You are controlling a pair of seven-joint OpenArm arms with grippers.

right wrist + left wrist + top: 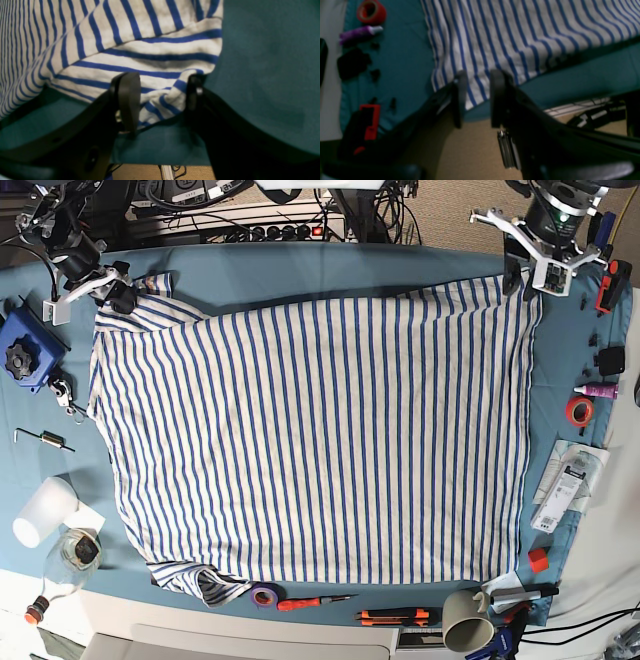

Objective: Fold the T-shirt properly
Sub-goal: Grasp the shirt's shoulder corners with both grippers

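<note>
Two open grippers, soft striped T-shirt (310, 440)

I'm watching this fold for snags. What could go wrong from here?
1. The right tool straddles only a bunched sleeve edge of the T-shirt; a thin bite may slip.
2. The left tool sits at the very hem corner, so it might pinch the teal cloth too.
3. Dragging fabric could sweep the red tape roll nearby.

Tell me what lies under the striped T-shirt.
The white blue-striped cotton T-shirt lies spread on the plain teal table cloth, which shows around its edges. Whatever else might sit beneath the shirt is covered and cannot be seen.
</note>
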